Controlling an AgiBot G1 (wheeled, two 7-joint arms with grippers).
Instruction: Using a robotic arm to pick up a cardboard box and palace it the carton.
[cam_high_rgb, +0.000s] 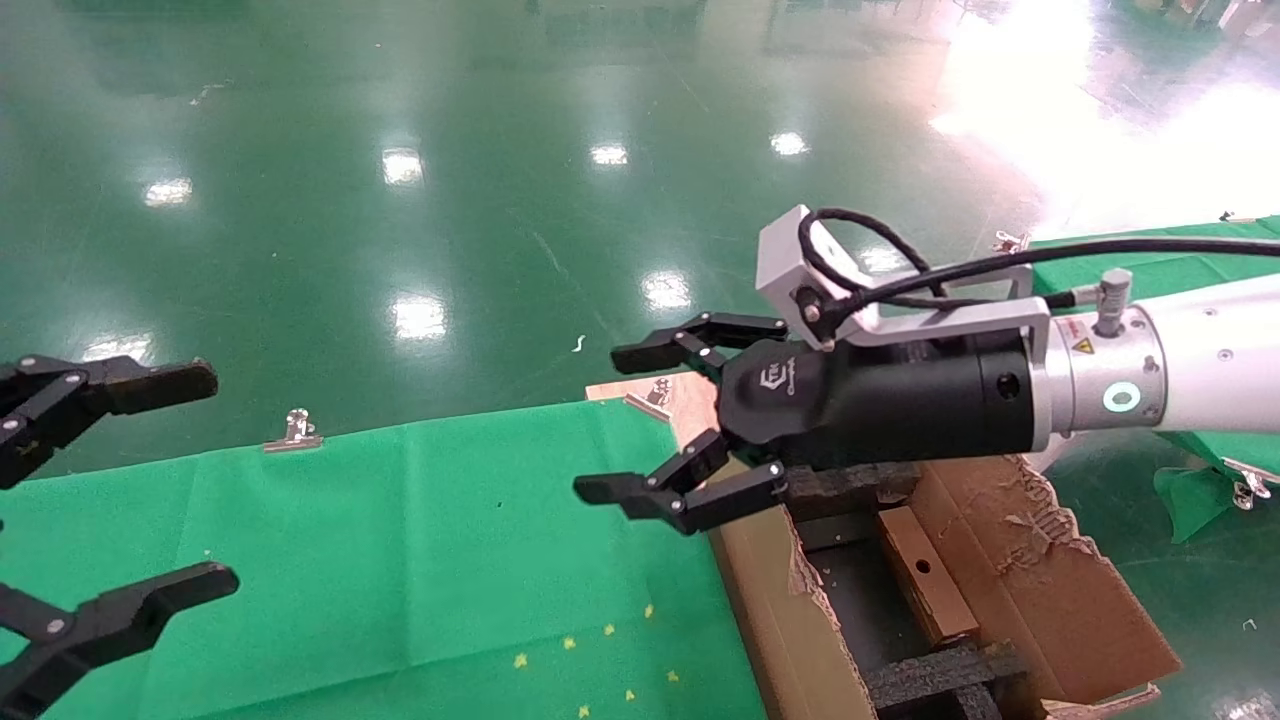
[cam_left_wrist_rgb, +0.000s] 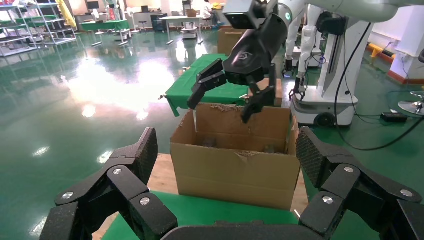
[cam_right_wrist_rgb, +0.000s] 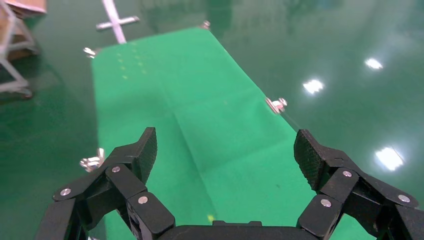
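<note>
The carton (cam_high_rgb: 1050, 590), large, brown and torn-edged with black foam inserts (cam_high_rgb: 940, 675), stands at the right end of the green table. The small cardboard box (cam_high_rgb: 925, 590), with a round hole in its face, lies inside it. The robotic arm's right gripper (cam_high_rgb: 607, 423) is open and empty. It hovers above the carton's table-side edge and points over the green cloth (cam_right_wrist_rgb: 200, 115). In the left wrist view the carton (cam_left_wrist_rgb: 235, 165) stands ahead with the right gripper (cam_left_wrist_rgb: 222, 100) above it; the small box is hidden there. My left gripper (cam_high_rgb: 210, 480) is open and empty at the far left.
The green cloth table (cam_high_rgb: 400, 560) carries small yellow marks (cam_high_rgb: 600, 660) near the front. Metal clips (cam_high_rgb: 295, 432) hold the cloth at its far edge. A white robot base (cam_left_wrist_rgb: 330, 95) and another green table (cam_left_wrist_rgb: 200, 82) stand behind the carton. Shiny green floor surrounds everything.
</note>
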